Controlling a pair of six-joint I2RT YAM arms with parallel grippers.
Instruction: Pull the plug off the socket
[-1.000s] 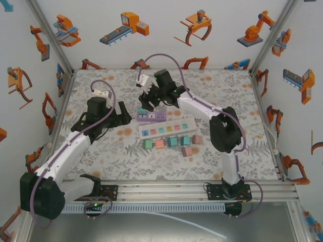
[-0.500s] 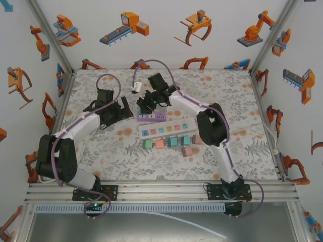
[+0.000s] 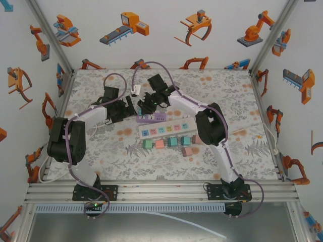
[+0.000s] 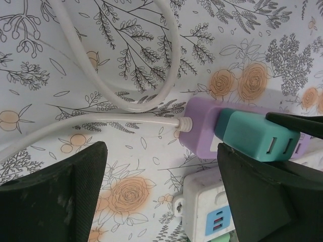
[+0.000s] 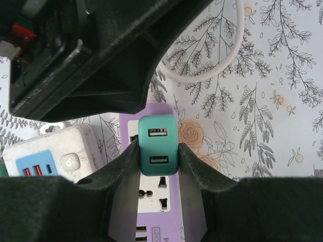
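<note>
A teal plug (image 5: 158, 143) sits in the end socket of a purple power strip (image 5: 159, 201) at the table's middle back. My right gripper (image 5: 158, 151) is shut on the plug, one finger pressed to each side. In the left wrist view the plug (image 4: 251, 138) stands on the strip (image 4: 199, 128), with a right finger (image 4: 298, 123) beside it. My left gripper (image 4: 160, 148) is open just off the strip's cable end, its jaws wide apart and holding nothing. From the top view both grippers meet over the strip (image 3: 154, 118).
A white power strip (image 3: 166, 128) lies right in front of the purple one, with several loose coloured plugs (image 3: 171, 142) in a row nearer me. The purple strip's white cable (image 4: 126, 106) loops over the floral mat to the left. The left arm's body (image 5: 101, 50) hangs close above the plug.
My right gripper has closed onto the teal plug. The left arm has swung right, bringing its gripper up to the strip's cable end, with its jaws somewhat narrower.
</note>
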